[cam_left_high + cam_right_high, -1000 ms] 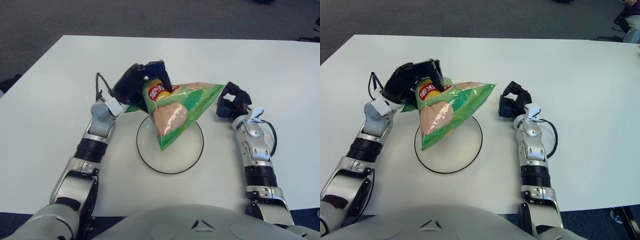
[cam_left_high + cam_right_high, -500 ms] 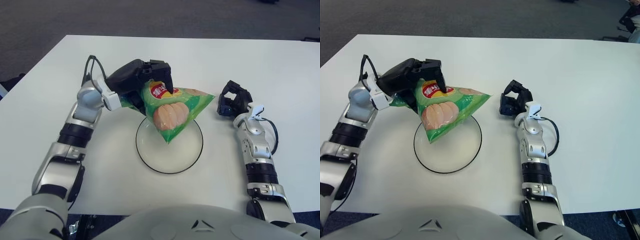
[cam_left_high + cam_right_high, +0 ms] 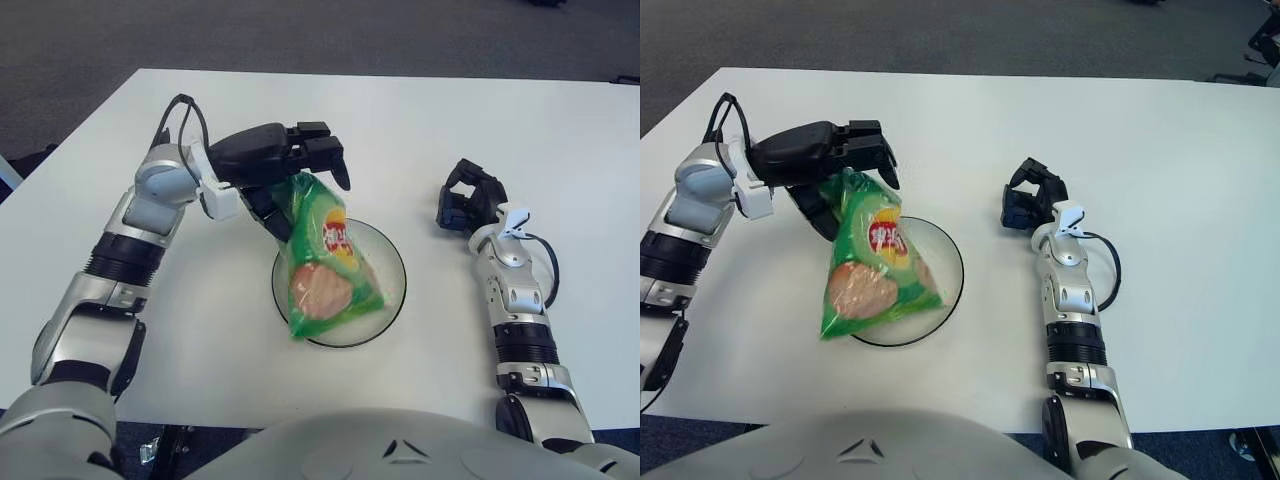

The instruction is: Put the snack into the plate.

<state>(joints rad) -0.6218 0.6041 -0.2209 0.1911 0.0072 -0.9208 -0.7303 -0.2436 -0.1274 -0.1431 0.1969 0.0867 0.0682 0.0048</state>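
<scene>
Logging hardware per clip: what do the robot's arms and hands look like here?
Both arms are silver-grey segmented shells with black ribbed joint bands. The left hand and right hand are black with three blocky fingers. Each has a white wrist piece and a thin black cable looping at the wrist. No sleeves or readable markings.

Snack bag [image 3: 325, 260] covers the plate's left part; surrounding table [image 3: 420, 120] open.

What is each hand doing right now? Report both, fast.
Left hand: above the plate's far-left rim, fingers around the top of the snack bag; grip not certain.
Right hand: parked on the table right of the plate, curled, holding nothing.
</scene>
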